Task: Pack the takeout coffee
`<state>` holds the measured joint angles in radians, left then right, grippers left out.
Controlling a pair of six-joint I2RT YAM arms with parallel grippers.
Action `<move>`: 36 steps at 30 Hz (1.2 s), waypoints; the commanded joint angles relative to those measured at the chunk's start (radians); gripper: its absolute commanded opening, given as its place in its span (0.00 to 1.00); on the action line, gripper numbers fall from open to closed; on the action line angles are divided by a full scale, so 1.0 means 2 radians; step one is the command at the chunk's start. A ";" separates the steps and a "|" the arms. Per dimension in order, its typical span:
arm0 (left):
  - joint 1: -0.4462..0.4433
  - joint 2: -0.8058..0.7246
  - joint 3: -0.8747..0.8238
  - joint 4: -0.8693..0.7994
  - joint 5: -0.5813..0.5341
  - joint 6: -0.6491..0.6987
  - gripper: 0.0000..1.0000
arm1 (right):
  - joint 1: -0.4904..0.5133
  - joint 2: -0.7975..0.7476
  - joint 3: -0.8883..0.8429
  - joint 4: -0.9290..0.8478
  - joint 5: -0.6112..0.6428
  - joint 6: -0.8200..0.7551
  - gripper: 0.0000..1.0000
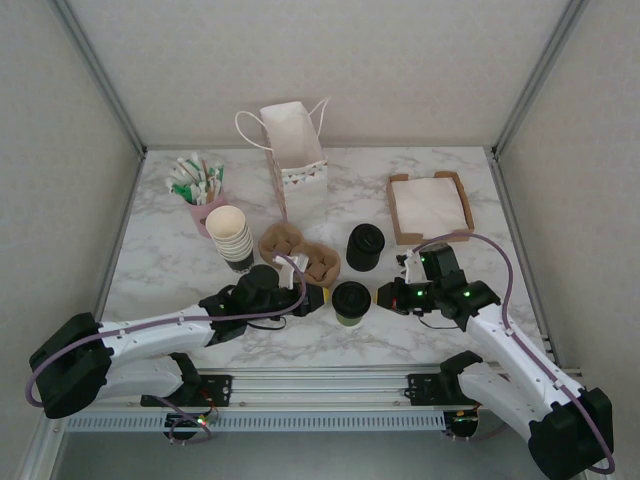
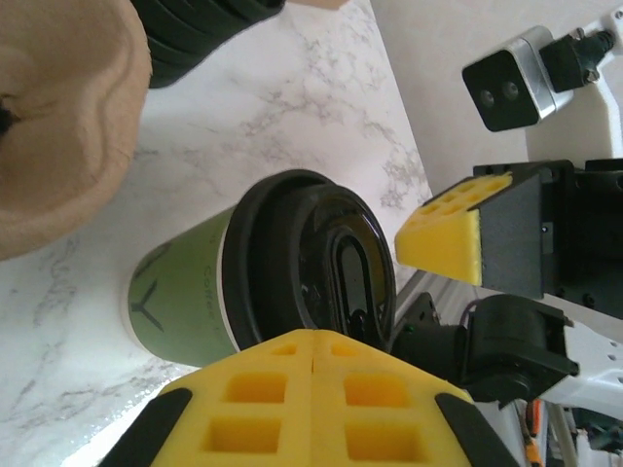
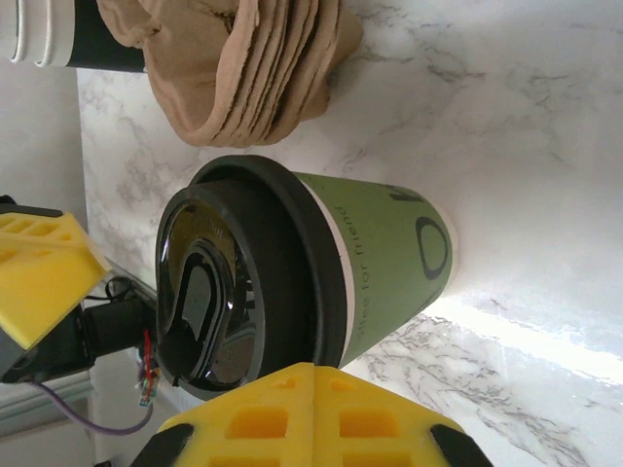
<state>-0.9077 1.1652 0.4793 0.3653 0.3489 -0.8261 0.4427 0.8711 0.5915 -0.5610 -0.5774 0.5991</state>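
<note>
Left tool point(image 1: 322, 298) and right tool point(image 1: 380, 297) are seen from above at either side of the coffee point(image 1: 351, 300). The coffee stands upright on the surface point(image 1: 150, 250) near the front edge, just in front of the carriers point(image 1: 300, 255). The bag point(image 1: 295, 150) is stood open at the back, well apart from the coffee.

From the left wrist, the left tool's pads point(image 2: 292, 362) are shown pressed together with nothing between them, just beside the lid point(image 2: 321, 272). Whether the lid is touched cannot be told. The right tool is seen across the coffee.

From the right wrist, the right tool's pads point(image 3: 292, 384) are likewise closed on nothing, lying alongside the lid and green wall.

Packing is judged barely begun. The coffee is gripped by neither tool and is not lifted. It has yet to be taken up and set into a carrier or the bag.
</note>
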 commanded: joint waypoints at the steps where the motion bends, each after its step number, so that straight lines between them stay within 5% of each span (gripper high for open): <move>1: -0.003 0.009 -0.009 0.034 0.022 -0.015 0.00 | -0.003 -0.001 -0.003 0.015 -0.021 0.006 0.00; 36: -0.007 0.070 -0.024 0.064 0.030 -0.014 0.00 | -0.003 0.087 -0.008 0.035 -0.013 -0.015 0.00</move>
<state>-0.9081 1.2865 0.4450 0.4709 0.3927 -0.8497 0.4305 1.0000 0.5930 -0.4728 -0.6556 0.5911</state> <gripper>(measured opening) 0.058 0.038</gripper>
